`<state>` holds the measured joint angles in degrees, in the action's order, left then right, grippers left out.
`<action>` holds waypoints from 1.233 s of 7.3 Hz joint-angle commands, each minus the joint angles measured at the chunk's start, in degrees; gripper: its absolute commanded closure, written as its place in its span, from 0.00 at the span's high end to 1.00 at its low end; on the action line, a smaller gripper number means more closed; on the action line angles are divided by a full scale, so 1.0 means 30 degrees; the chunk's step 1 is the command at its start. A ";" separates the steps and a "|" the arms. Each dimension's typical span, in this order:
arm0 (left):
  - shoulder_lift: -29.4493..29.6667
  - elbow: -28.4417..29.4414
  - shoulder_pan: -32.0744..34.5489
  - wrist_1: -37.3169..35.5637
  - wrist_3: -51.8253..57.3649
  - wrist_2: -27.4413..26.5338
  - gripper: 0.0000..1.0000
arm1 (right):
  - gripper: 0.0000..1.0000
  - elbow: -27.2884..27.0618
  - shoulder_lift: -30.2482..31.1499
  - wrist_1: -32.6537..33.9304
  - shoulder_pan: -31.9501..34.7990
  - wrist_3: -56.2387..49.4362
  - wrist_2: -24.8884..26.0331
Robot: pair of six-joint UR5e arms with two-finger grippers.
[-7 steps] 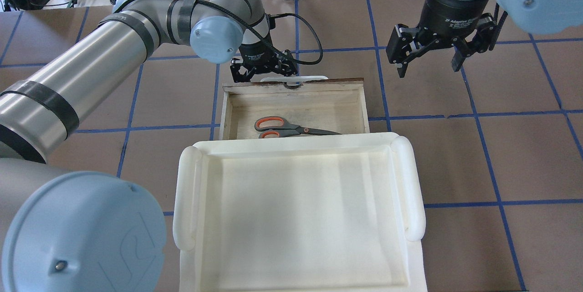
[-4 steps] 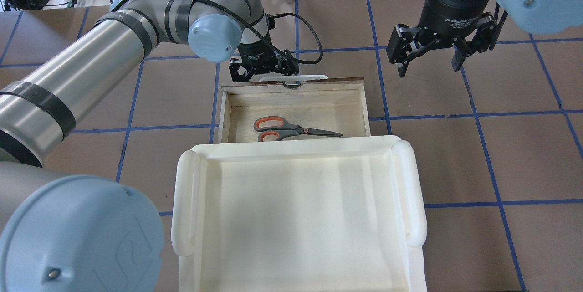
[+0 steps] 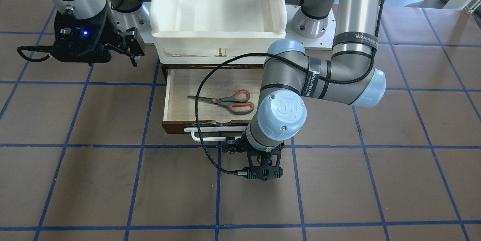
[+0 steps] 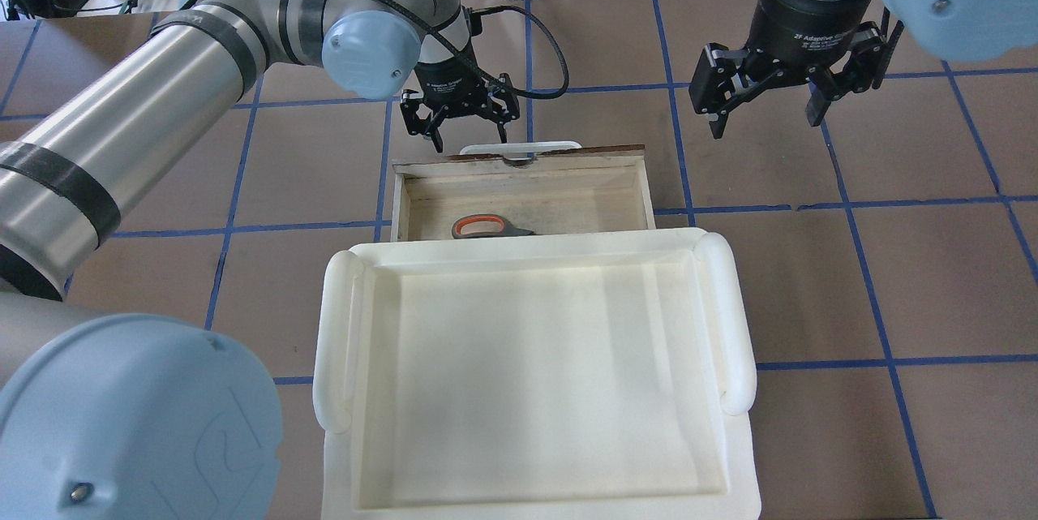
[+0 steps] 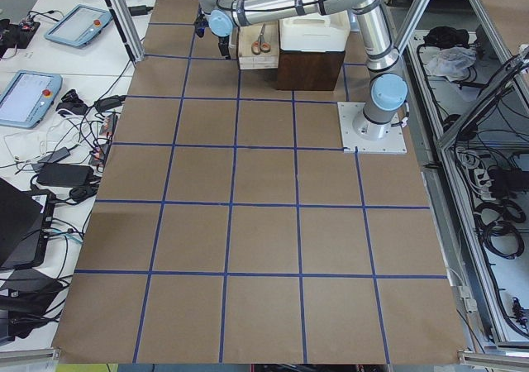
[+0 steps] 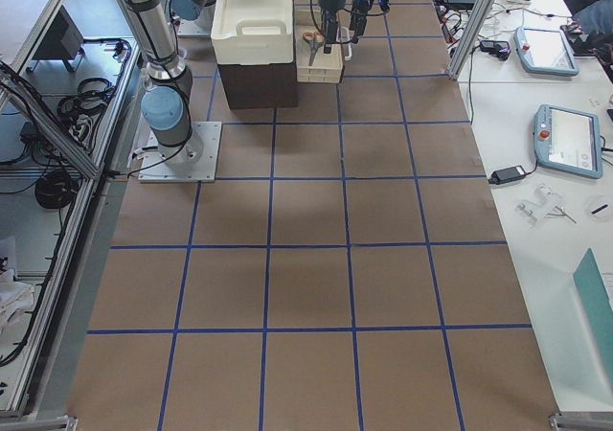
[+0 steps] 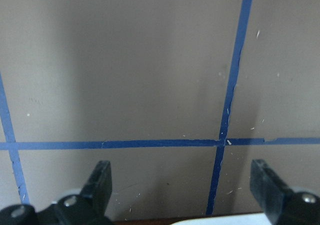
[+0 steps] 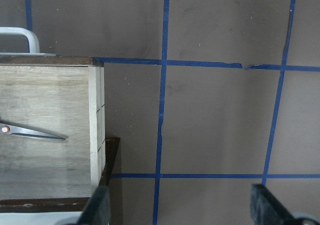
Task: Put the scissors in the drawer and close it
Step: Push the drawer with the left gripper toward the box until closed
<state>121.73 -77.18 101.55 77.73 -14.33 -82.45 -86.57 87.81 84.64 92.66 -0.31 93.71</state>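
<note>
Scissors point(image 3: 225, 102) lie flat inside the partly open drawer point(image 3: 167, 98) in the front-facing view. They are beyond the left gripper point(image 3: 263, 171), which hangs just outside the drawer's white handle point(image 3: 204, 135).

Overhead, the left gripper point(image 4: 469, 135) is spread wide and empty, just past the handle point(image 4: 519, 147). The right gripper point(image 4: 766, 122), equally wide and empty, hovers well off to the drawer's point(image 4: 519, 167) side. One orange-lined loop of the scissors point(image 4: 485, 225) shows at the white tray point(image 4: 527, 248) rim.

The left wrist view shows spread fingers point(image 7: 100, 182) over bare table point(image 7: 150, 60).

The right wrist view has the drawer point(image 8: 95, 110) and a scissors point(image 8: 35, 131) blade tip left of that gripper.
</note>
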 commanded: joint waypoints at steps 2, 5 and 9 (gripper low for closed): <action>0.0056 0.0296 -0.0012 -0.0069 0.0000 -0.0086 1.00 | 1.00 0.0000 -0.0001 0.0000 0.0022 0.0133 0.0021; 0.0438 0.0092 0.0310 -0.0040 -0.0264 -0.0146 1.00 | 1.00 0.0000 -0.0001 -0.0029 0.0022 0.0046 0.0109; 0.0087 -0.0055 0.0749 0.0605 -0.0235 -0.0086 1.00 | 1.00 0.0000 -0.0001 -0.0174 0.0022 0.0075 0.0138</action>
<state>122.21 -77.20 103.32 79.20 -15.03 -82.62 -86.57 87.80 84.41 92.72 -0.16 94.06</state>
